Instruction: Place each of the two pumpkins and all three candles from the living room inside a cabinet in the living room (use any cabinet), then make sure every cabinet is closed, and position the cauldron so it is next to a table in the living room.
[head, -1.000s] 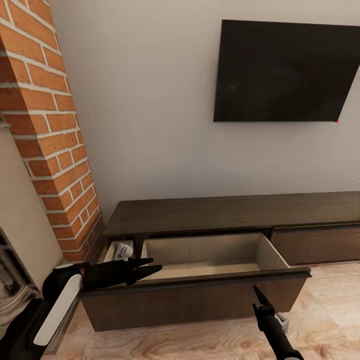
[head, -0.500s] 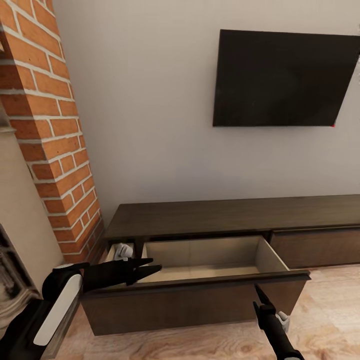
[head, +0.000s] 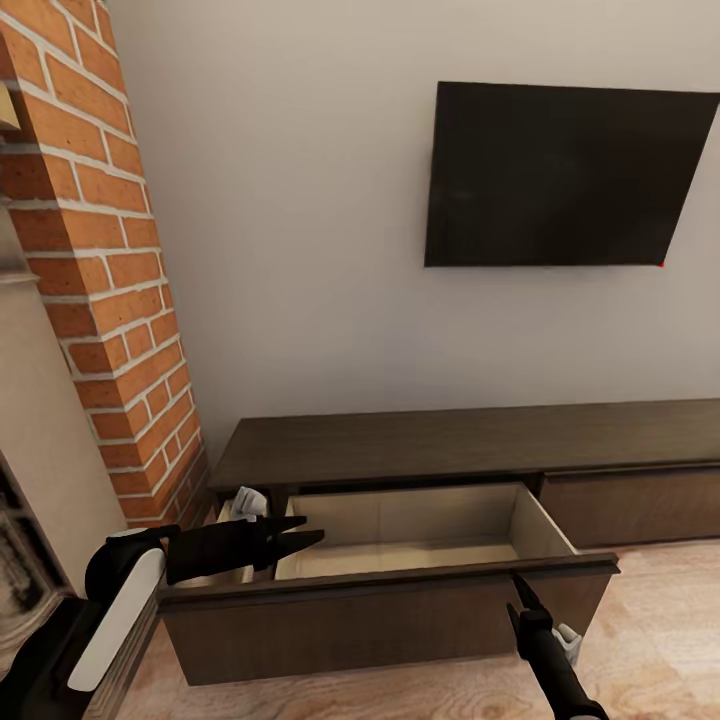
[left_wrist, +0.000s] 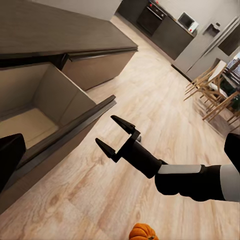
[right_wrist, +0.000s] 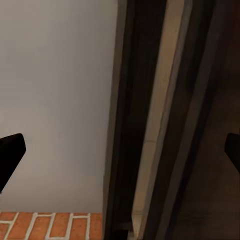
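**Operator:** What has changed in the last second?

**Me:** Mostly my own view. The flat black wall-mounted television (head: 570, 175) and the long low dark-brown wood cabinet (head: 450, 440) both sit lower in the head view than they did a second ago. The whole picture shifted together, so the camera moved and the furniture did not. The cabinet's wide drawer with the pale beige inside (head: 400, 545) is pulled out as before, and the part of its floor I can see is bare.

**Operator:** And your claws?

**Me:** My left claw (head: 305, 533) hangs over the near left corner of that drawer with its fingers apart and nothing between them. My right claw (left_wrist: 105, 130) is just in front of the drawer's right end, above the pale wood plank floor (head: 650, 620). Its fingers are spread wide and it holds nothing.

**Operator:** Where are the things to put away?

**Me:** One small round orange ribbed pumpkin (left_wrist: 142, 232) lies on the floor in front of the drawer, at the bottom of my left wrist view. The small pale grey object (head: 248, 500) just left of the drawer is part of my left arm.

**Operator:** So what does this mean for the task?

**Me:** I judge that nothing has been stowed in this drawer yet. It stands ready to be filled, and with both claws free, fetching that pumpkin looks like the sensible next step.
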